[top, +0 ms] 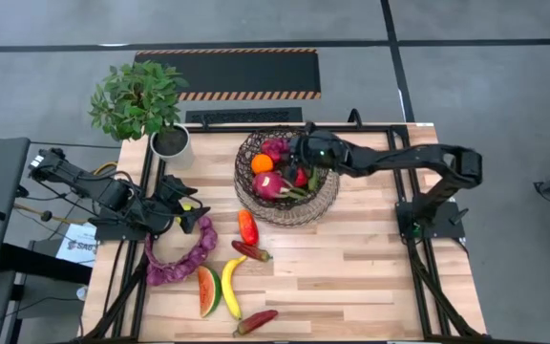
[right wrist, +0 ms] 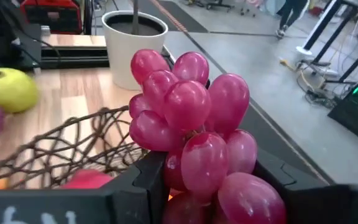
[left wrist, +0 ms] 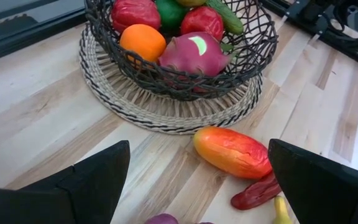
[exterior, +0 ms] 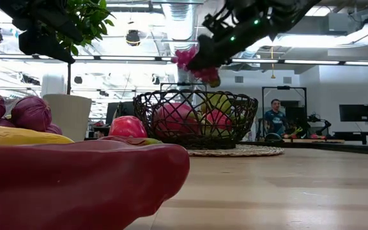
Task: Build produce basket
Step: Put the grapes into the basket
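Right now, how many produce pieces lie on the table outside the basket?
At least 7: purple string, green apple, mango, dark red pepper, watermelon slice, banana, red pepper. The left arm may hide more.

Both arms are matte black, built from jointed tubular segments. The right arm (top: pixel 418 158) carries small green indicator lights near its wrist. The left arm (top: pixel 94 186) has exposed black cables. Gripper fingers (left wrist: pixel 92 180) are broad, dark, wedge-shaped

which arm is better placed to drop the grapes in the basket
The right: its claw grips the pink-purple grape bunch above the dark woven wire basket. The left claw is open and empty beside the purple string, away from the basket.
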Controlling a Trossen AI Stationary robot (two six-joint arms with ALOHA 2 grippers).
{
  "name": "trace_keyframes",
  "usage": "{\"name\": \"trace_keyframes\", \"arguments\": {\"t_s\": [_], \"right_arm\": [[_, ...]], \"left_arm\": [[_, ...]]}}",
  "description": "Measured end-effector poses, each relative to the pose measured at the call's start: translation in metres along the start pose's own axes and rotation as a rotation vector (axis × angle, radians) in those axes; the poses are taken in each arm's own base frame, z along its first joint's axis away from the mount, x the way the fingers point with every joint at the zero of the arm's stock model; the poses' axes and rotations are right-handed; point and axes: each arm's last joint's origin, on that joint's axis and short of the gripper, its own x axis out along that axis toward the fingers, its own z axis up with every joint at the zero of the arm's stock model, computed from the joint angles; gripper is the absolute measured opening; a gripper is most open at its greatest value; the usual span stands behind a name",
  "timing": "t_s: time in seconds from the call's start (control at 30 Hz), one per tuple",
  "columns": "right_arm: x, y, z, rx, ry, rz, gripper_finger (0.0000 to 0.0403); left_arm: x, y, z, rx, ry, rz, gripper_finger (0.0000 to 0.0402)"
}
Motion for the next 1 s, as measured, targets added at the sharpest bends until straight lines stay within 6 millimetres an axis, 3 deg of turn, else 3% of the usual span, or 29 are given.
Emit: {"name": "trace_keyframes", "arguments": {"t_s": [0.2, 0.43, 0.7, 1.0], "right_arm": [[0.028, -0.005, -0.005, -0.075, 0.031, 0.026, 0.0175], [0.056, -0.008, -0.009, -0.298, 0.046, 0.038, 0.0176], [0.070, -0.018, -0.020, -0.333, 0.161, 0.069, 0.0207], [0.071, -0.039, -0.021, -0.288, 0.188, 0.041, 0.0264]], "left_arm": [[0.000, 0.000, 0.000, 0.000, 0.000, 0.000, 0.0368], [0.000, 0.000, 0.000, 0.004, 0.000, 0.000, 0.0368], [0.000, 0.000, 0.000, 0.008, 0.001, 0.002, 0.0368], [0.000, 0.000, 0.000, 0.009, -0.005, 0.006, 0.0368]]}}
